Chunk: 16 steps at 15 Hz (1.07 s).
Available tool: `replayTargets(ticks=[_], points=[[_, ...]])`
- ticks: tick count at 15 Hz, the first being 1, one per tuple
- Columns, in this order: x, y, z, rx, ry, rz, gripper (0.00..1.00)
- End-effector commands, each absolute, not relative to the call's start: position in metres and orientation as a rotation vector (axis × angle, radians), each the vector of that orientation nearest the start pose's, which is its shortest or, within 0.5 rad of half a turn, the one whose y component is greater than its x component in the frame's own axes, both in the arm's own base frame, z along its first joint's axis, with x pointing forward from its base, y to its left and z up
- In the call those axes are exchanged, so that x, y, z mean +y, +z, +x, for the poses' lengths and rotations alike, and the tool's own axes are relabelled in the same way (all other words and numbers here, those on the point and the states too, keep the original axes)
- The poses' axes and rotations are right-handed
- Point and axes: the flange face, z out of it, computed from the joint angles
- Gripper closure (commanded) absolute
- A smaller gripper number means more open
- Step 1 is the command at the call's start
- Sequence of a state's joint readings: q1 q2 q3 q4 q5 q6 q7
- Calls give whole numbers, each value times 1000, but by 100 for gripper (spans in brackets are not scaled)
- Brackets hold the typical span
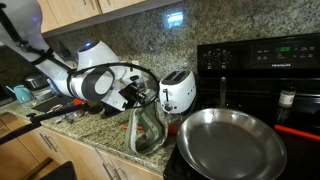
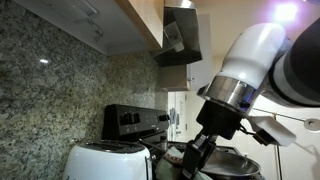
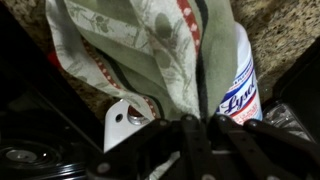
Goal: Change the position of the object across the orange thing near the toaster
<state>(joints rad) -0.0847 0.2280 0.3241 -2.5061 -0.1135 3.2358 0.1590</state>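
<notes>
Gripper (image 3: 195,124) is clenching a patterned cloth (image 3: 150,50) in the wrist view, a Lysol can (image 3: 245,80) sitting at the cloth's three o'clock.

One toaster (image 1: 177,92), one pan (image 1: 232,143), one cloth (image 3: 150,45), one canister (image 3: 245,85)

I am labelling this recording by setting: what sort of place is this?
Most likely a home kitchen: a black stove with a steel frying pan on it, a white toaster beside it, and a granite counter.
</notes>
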Motion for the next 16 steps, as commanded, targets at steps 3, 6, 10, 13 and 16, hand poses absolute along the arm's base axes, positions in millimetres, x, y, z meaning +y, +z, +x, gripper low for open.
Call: replayTargets(ticks=[3, 6, 10, 13, 16], points=[[104, 252, 529, -185, -857, -2910, 97], [97, 230, 542, -157, -816, -2951, 97], [107, 200, 541, -138, -686, -2961, 97], [107, 181, 542, -115, -624, -2985, 97], [100, 173, 548, -86, -607, -3006, 97]])
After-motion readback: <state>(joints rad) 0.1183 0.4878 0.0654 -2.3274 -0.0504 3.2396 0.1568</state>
